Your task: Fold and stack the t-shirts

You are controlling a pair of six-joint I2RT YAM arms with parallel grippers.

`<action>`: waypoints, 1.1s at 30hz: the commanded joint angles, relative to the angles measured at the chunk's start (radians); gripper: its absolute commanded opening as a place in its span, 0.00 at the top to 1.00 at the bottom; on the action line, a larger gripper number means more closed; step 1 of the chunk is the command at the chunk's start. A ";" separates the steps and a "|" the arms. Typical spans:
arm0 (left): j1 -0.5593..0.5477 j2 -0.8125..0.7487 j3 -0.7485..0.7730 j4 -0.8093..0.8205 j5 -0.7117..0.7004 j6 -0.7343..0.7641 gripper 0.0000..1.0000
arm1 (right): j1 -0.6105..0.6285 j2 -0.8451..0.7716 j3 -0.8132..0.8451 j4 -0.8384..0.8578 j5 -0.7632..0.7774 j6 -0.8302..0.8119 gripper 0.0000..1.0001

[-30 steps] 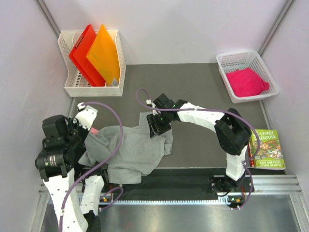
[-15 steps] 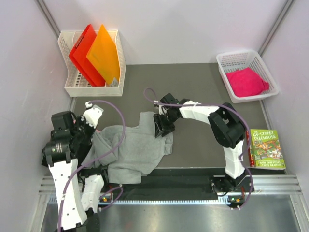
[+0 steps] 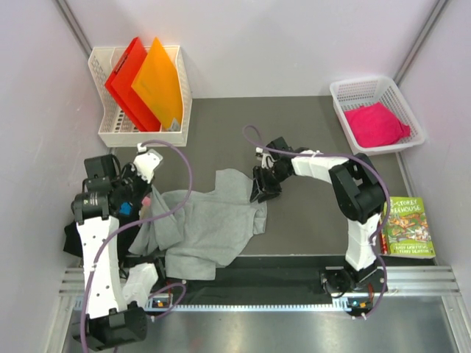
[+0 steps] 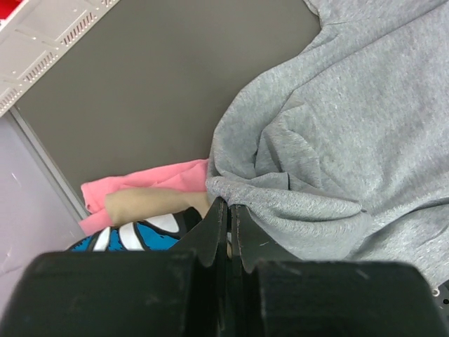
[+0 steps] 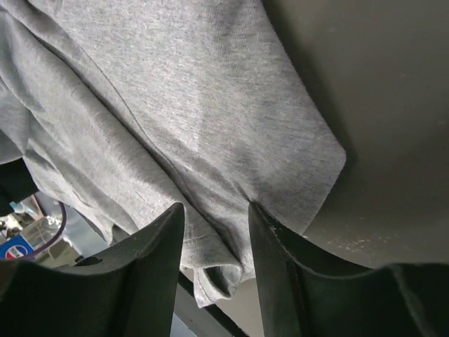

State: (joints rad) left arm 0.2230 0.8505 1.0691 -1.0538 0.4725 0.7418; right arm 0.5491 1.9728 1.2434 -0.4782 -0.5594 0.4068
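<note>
Grey tee point(image 3: 210, 228) lies rumpled at the near left of the desk point(image 3: 309, 132), judged soft, light and limp, best pinched at hems or corners; my left claw point(image 4: 226, 210) is clamped on its left hem, my right claw point(image 5: 215, 210) parted astride its far right edge.

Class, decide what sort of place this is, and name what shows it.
Probably a robot lab test cell: left arm and right arm bolted to a metal rail, plain white walls boxing in a grey mat, and a grey t-shirt as prop.
</note>
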 commanded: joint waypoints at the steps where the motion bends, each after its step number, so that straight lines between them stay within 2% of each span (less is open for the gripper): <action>1: 0.004 0.010 0.074 0.023 0.025 0.033 1.00 | -0.049 0.046 -0.052 -0.055 0.294 -0.071 0.55; 3: 0.004 0.012 0.081 0.018 0.038 0.031 1.00 | -0.054 0.044 -0.045 -0.074 0.360 -0.077 0.59; 4: 0.004 0.016 0.084 0.018 0.052 0.028 1.00 | -0.061 0.040 -0.045 -0.092 0.424 -0.071 0.60; 7: 0.004 0.033 0.092 0.024 0.054 0.011 1.00 | -0.127 0.018 -0.071 -0.097 0.473 -0.034 0.59; 9: 0.004 0.044 0.097 0.029 0.048 0.004 1.00 | -0.187 0.002 -0.093 -0.092 0.490 -0.014 0.59; 11: 0.004 0.053 0.103 0.029 0.051 -0.004 1.00 | -0.222 -0.020 -0.095 -0.074 0.441 0.003 0.61; 15: 0.001 0.065 0.118 0.025 0.066 -0.012 1.00 | -0.224 -0.049 -0.036 -0.135 0.507 0.021 0.63; 19: 0.003 0.084 0.146 0.020 0.086 -0.018 1.00 | -0.244 -0.132 0.019 -0.244 0.790 0.032 0.66; 21: 0.001 0.096 0.155 0.025 0.094 -0.022 1.00 | -0.340 -0.172 0.027 -0.264 0.809 0.049 0.62; 23: 0.003 0.105 0.169 0.031 0.104 -0.033 1.00 | -0.469 -0.184 0.015 -0.269 0.779 0.063 0.61; 25: 0.003 0.119 0.184 0.031 0.124 -0.045 1.00 | -0.534 -0.169 0.025 -0.275 0.742 0.043 0.63; 28: 0.001 0.136 0.207 0.023 0.158 -0.064 1.00 | -0.543 -0.154 0.073 -0.287 0.771 0.001 0.64; 30: -0.011 0.156 0.216 0.014 0.184 -0.076 1.00 | -0.529 -0.173 0.116 -0.290 0.770 -0.016 0.59; 31: -0.028 0.163 0.221 0.008 0.186 -0.079 1.00 | -0.496 -0.195 0.128 -0.281 0.795 -0.045 0.56; 33: -0.043 0.179 0.207 0.008 0.157 -0.076 1.00 | -0.337 -0.245 0.158 -0.280 0.838 -0.078 0.47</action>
State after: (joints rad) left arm 0.2081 1.0061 1.2499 -1.0542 0.5888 0.6823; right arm 0.0170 1.8336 1.3148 -0.7502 0.1894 0.4072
